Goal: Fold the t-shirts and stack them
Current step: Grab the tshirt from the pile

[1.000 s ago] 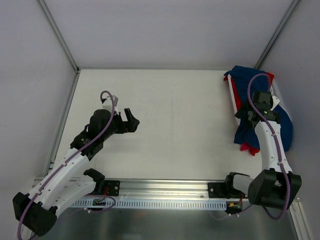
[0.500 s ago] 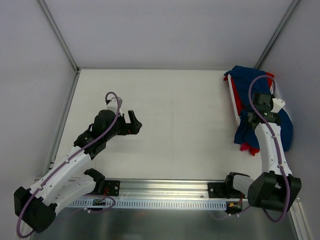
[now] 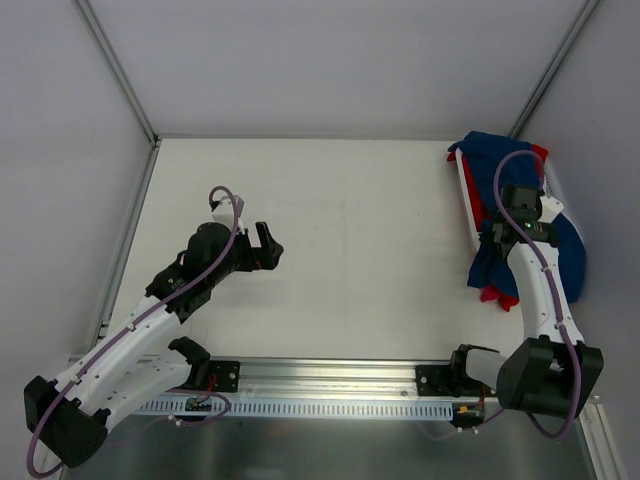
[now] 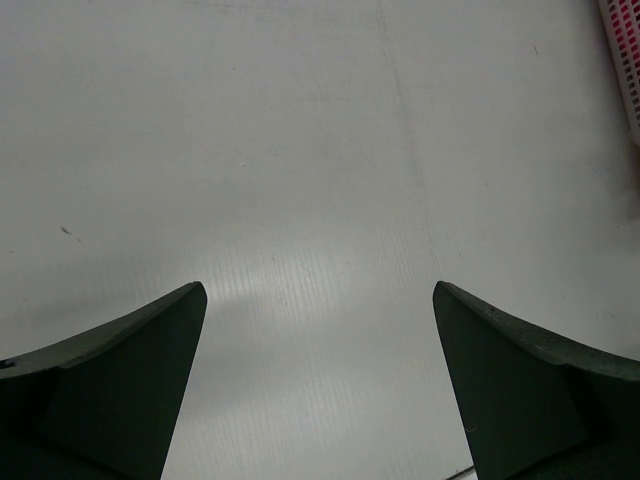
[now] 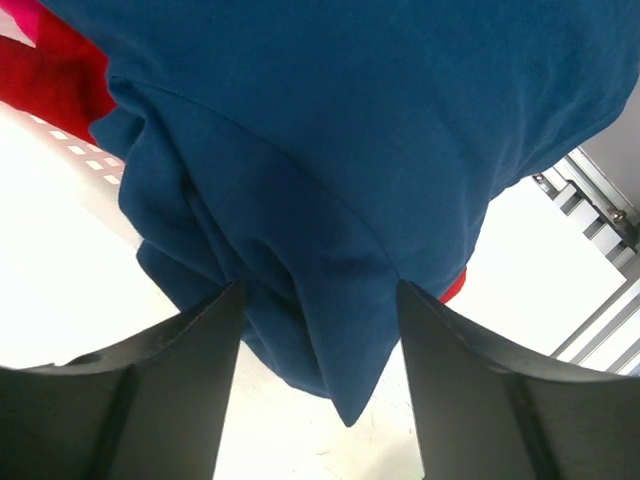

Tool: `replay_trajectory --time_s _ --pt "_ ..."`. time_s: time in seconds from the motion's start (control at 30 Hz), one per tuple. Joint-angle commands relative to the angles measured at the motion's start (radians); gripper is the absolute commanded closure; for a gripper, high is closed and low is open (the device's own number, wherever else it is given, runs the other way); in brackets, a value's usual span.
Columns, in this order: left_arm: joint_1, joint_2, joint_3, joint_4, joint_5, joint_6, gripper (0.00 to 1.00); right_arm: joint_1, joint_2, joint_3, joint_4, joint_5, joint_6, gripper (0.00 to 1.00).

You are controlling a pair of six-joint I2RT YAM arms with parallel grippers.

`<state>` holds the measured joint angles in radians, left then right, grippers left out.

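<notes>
Navy t-shirt (image 5: pixel 330 150) bunched inside the parted right hand (image 5: pixel 318 290), red t-shirt (image 5: pixel 50 80) mostly hidden; left hand (image 4: pixel 318 290) spread wide above the table (image 4: pixel 300 120)

Navy tee (image 5: pixel 330 150), red tee (image 5: pixel 50 85).

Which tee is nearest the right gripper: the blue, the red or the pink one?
The blue tee: its folds hang inside the open right gripper, while the red tee and pink tee only show at the edge.
</notes>
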<state>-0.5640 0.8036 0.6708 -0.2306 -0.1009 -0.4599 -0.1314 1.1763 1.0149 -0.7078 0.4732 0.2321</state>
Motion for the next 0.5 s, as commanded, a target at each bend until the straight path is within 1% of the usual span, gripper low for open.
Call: replay_trajectory --time_s 0.0,0.03,0.1,0.13,0.2,0.23,0.27,0.47 --pt "-0.008 -0.001 -0.010 0.011 -0.026 0.007 0.01 0.009 0.008 -0.012 -0.002 0.008 0.006 0.36" --pt "-0.010 0.002 -0.008 0.010 -0.026 0.006 0.01 0.009 0.013 -0.013 -0.005 0.010 0.007 0.44" --pt "-0.010 0.006 -0.008 0.011 -0.023 0.006 0.01 0.009 0.017 -0.016 -0.010 0.022 0.012 0.54" --pt "-0.010 0.006 -0.008 0.010 -0.025 0.006 0.01 0.009 0.022 -0.024 -0.010 0.028 0.012 0.66" --pt "-0.010 0.009 -0.008 0.011 -0.025 0.004 0.01 0.009 0.025 -0.029 -0.010 0.039 0.016 0.78" --pt "-0.010 0.011 -0.008 0.011 -0.025 0.004 0.01 0.009 0.026 -0.032 -0.015 0.044 0.021 0.93" --pt "-0.010 0.012 -0.008 0.010 -0.025 0.004 0.01 0.009 0.029 -0.033 -0.015 0.048 0.021 0.99" --pt "-0.011 0.014 -0.010 0.010 -0.029 0.004 0.01 0.010 0.019 -0.019 -0.030 0.053 0.032 1.00"
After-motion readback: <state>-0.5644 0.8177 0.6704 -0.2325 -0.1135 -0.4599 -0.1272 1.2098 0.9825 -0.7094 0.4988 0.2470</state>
